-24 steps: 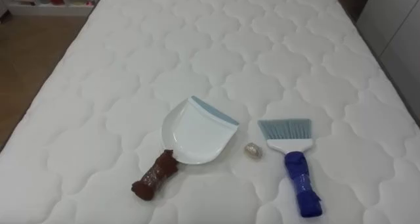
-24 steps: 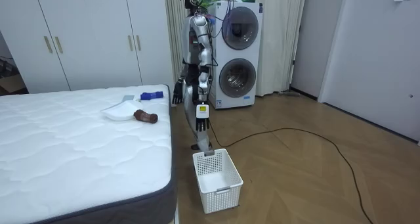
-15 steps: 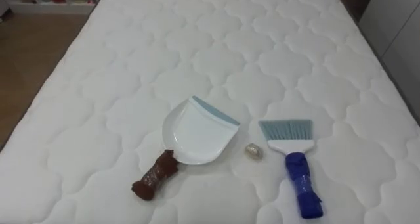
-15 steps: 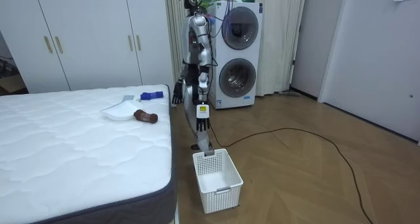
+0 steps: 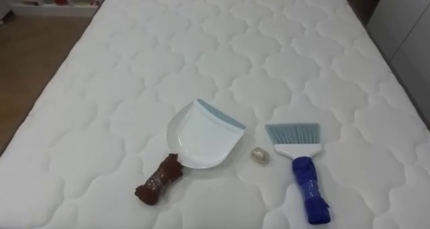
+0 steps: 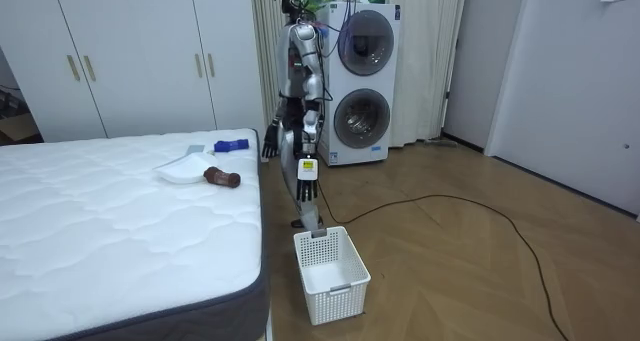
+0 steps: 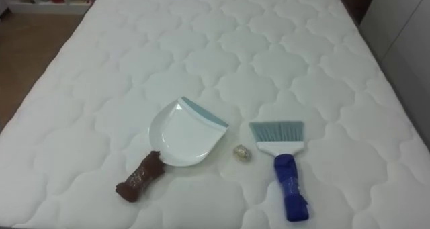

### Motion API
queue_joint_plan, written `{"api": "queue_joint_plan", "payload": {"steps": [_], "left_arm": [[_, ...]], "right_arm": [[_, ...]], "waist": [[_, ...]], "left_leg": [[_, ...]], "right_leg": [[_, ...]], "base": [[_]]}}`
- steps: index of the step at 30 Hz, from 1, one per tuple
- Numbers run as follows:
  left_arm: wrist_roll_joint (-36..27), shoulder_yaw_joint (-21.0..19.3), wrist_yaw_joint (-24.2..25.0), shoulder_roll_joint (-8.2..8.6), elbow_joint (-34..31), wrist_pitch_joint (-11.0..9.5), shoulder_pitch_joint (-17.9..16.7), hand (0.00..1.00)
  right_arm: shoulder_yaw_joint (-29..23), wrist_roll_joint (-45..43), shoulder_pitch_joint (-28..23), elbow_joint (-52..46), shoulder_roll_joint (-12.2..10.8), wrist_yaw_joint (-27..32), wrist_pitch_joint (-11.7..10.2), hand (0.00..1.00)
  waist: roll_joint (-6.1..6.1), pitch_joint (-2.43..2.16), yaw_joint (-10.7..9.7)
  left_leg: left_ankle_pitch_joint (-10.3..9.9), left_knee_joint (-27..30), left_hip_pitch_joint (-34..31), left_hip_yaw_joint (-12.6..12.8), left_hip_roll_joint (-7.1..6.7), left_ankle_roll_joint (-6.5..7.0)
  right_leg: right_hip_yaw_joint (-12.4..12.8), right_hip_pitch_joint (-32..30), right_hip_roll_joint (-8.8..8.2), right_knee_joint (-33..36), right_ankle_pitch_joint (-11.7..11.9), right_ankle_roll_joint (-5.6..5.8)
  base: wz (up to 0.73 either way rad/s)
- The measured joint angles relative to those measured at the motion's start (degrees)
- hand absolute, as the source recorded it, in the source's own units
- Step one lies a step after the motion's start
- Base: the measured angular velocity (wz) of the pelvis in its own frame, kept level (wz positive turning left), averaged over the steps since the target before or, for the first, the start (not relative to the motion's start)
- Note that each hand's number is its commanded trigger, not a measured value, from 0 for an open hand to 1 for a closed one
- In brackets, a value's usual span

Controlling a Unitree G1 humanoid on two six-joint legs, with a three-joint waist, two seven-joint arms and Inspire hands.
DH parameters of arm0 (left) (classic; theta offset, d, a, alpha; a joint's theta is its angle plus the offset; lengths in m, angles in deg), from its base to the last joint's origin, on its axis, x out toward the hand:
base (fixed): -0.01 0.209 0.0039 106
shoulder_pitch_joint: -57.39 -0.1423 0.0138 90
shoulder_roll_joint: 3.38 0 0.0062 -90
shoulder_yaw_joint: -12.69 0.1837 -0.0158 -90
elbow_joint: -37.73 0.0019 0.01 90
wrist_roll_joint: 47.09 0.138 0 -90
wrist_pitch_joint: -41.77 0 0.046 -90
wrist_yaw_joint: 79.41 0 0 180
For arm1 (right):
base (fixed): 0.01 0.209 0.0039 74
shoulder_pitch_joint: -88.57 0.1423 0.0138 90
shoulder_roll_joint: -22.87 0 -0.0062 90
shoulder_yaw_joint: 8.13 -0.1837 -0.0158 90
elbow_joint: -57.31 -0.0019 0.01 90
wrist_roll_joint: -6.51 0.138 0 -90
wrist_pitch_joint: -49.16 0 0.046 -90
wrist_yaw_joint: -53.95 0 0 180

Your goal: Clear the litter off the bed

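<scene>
The bed (image 5: 302, 61) is seen bare, with a white quilted surface, and three items are recorded near its close edge. A white dustpan (image 5: 201, 136) is laid flat at the left, its blue-edged lip turned towards the upper right and its brown-wrapped handle pointed to the lower left. A brush (image 5: 300, 163) is laid at the right, well apart from the dustpan, with pale blue bristles directed up the bed and a blue-wrapped handle directed towards the robot. A small crumpled scrap (image 5: 259, 154) is found between the two, just beside the dustpan's right edge and touching neither item. In the room view the robot is observed standing upright on the wood floor at the end of the bed, beside the stacked washers (image 6: 362, 81). The left hand (image 6: 309, 188) is hung at the nearer side and the right hand (image 6: 270, 144) at the farther side; both are seen with fingers relaxed and nothing held. A white basket (image 6: 335, 301) is placed on the floor near the corner of the bed, close to the robot's feet.
</scene>
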Motion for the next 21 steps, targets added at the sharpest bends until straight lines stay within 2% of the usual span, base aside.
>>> {"api": "queue_joint_plan", "payload": {"steps": [2, 4, 6, 7, 8, 10, 13, 14, 15, 17, 21], "left_arm": [[-0.9, -1.2, -2.0, -0.02, -1.7, -2.0, 0.1, 0.00], [-2.1, -3.0, -4.6, 0.04, -3.3, -4.6, 1.0, 0.00], [-3.2, -4.2, -5.7, 0.05, -6.4, -5.7, 1.5, 0.00], [-4.1, -4.5, -6.5, 0.04, -10.4, -6.1, 1.5, 0.00], [-4.3, -4.5, -6.9, 0.04, -12.4, -6.6, 1.5, 0.00], [-5.6, -3.7, -9.8, -0.04, -18.1, -10.1, 1.7, 0.00], [-7.0, -1.9, -11.9, -0.03, -22.0, -12.6, 2.3, 0.00], [-7.2, -1.4, -12.0, -0.04, -22.3, -13.1, 2.7, 0.00], [-7.4, -0.7, -12.3, 0.01, -22.5, -13.7, 3.4, 0.00], [-7.4, 0.5, -12.8, 0.01, -24.2, -13.8, 3.7, 0.00], [-7.5, 3.3, -14.4, -0.04, -30.1, -14.7, 4.1, 0.00]], "right_arm": [[0.0, 0.0, 0.0, 0.4, 0.0, 0.0, -0.7, 0.00], [-0.1, -0.1, 0.1, 1.0, 0.0, -0.1, -1.6, 0.00], [-0.5, -0.6, 0.1, 0.9, 0.0, -0.4, -1.7, 0.00], [-0.5, -0.7, 0.1, 0.9, 0.1, -0.5, -1.8, 0.00], [-0.5, -0.8, 0.1, 0.9, 0.1, -0.5, -1.9, 0.00], [-0.5, -0.9, 0.0, 0.7, 0.4, -0.7, -2.6, 0.00], [-0.5, -0.9, 0.0, 0.5, 0.5, -1.0, -3.1, 0.00], [-0.5, -0.9, 0.0, 0.5, 0.5, -1.2, -3.2, 0.00], [-0.5, -0.8, 0.0, 0.5, 0.5, -1.4, -3.3, 0.00], [-0.5, -0.4, -0.1, 0.5, 0.5, -1.9, -3.8, 0.00], [-0.4, -0.4, 0.0, 0.3, 0.5, -1.9, -3.8, 0.00]], "waist": [[-0.03, 0.12, 0.0], [0.11, 0.06, 0.0], [-0.04, 0.07, 0.0], [-0.26, 0.10, -0.1], [-0.44, 0.09, -0.1], [-0.55, 0.06, 0.1], [-0.49, 0.02, -0.3], [-0.46, 0.00, -0.3], [-0.68, -0.30, -0.3], [-0.38, -0.14, -0.4], [-0.42, -0.35, -0.6]], "left_leg": [[0.0, 0.0, 0.0, 0.0, -0.01, 0.00], [0.0, 0.1, -0.1, 0.0, -0.01, 0.00], [0.0, 0.3, -0.4, -0.2, -0.03, 0.00], [0.0, 0.4, -1.0, -0.5, -0.09, 0.00], [0.0, 0.5, -1.1, -0.7, -0.13, 0.01], [0.0, 0.6, -1.1, -0.7, -0.18, 0.01], [0.0, 0.6, -1.2, -0.9, -0.19, 0.01], [0.0, 0.7, -1.4, -0.9, -0.19, 0.01], [0.0, 0.9, -1.9, -1.0, -0.19, 0.01], [0.0, 1.0, -2.1, -1.2, -0.19, 0.01], [0.0, 1.0, -2.7, -1.2, -0.19, 0.01]], "right_leg": [[-0.1, 0.0, -0.01, 0.0, 0.0, 0.00], [-0.1, 0.0, 0.00, 0.0, 0.0, 0.00], [-0.2, -0.1, 0.00, 0.0, 0.0, 0.00], [-0.4, -0.3, 0.00, 0.0, 0.0, 0.00], [-0.5, -0.3, -0.01, 0.0, 0.0, 0.00], [-0.4, -0.4, -0.04, 0.1, 0.0, 0.00], [-0.6, -0.5, -0.02, 0.1, 0.0, 0.00], [-0.6, -0.7, -0.02, 0.1, 0.0, 0.00], [-0.8, -1.0, -0.02, 0.2, 0.0, -0.01], [-0.9, -1.1, 0.00, 0.2, 0.0, -0.04], [-0.9, -1.9, -0.02, 0.4, 0.0, -0.04]], "base": [[0.00], [0.00], [0.04], [0.11], [0.10], [0.02], [0.00], [0.06], [0.05], [0.05], [0.00]]}}
